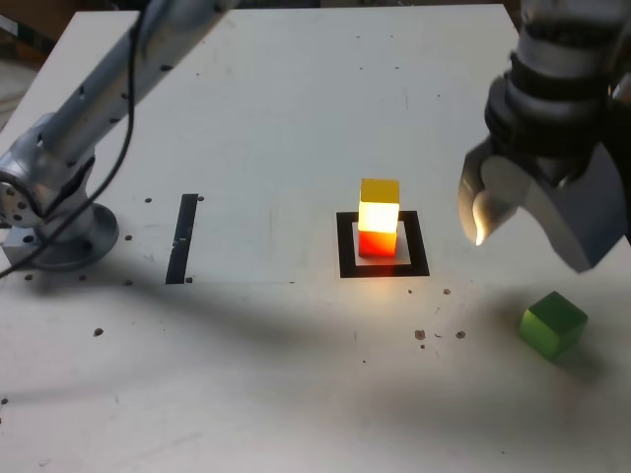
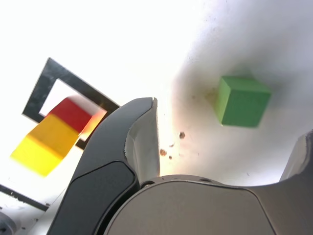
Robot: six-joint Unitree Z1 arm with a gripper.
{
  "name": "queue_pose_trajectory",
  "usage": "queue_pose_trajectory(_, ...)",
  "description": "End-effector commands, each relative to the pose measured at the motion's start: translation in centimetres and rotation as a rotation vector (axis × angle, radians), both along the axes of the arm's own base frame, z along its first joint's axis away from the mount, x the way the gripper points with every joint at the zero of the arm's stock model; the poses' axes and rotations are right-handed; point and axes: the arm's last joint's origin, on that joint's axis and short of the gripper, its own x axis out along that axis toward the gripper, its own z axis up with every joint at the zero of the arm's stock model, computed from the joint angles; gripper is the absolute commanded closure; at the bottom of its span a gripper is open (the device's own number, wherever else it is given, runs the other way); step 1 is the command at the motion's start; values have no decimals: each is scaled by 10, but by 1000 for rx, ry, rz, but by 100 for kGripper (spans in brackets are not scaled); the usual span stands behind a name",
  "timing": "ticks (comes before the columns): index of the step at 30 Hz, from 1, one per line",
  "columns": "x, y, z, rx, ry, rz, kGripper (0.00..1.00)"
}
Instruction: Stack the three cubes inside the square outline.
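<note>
The gripper (image 1: 513, 212) is held spread and empty above the green cube (image 1: 554, 323), at the exterior view's right; the yellow cube (image 1: 380, 203) is seen stacked on the red cube (image 1: 376, 242) inside the square outline (image 1: 345, 246). The stack could be toppled if the green one were set down off-centre; its alignment seems slightly skewed, though glare hides the edges.

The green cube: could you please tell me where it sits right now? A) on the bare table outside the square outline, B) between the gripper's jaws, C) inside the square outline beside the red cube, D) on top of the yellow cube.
A: the green cube rests alone on the table, to the exterior view's right of the square outline, where yellow cube sits on red cube.
</note>
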Motion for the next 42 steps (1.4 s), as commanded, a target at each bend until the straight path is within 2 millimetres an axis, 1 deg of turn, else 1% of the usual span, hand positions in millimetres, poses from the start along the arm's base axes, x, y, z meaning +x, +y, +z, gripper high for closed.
queue_pose_trajectory(1,2,-4,-6,6,14,-12,2)
queue_pose_trajectory(4,6,-9,-16,14,29,-27,2)
queue_pose_trajectory(8,8,-17,-25,28,36,-45,3)
queue_pose_trajectory(17,15,-41,-48,35,48,-82,5)
queue_pose_trajectory(23,16,-49,-56,41,51,-83,9)
queue_pose_trajectory(25,17,-50,-58,43,50,-80,13)
queue_pose_trajectory(27,17,-52,-59,45,46,-76,20)
queue_pose_trajectory(37,19,-57,-65,67,41,-63,57)
queue_pose_trajectory(39,18,-58,-66,71,42,-64,61)
queue_pose_trajectory(42,18,-58,-66,73,46,-65,63)
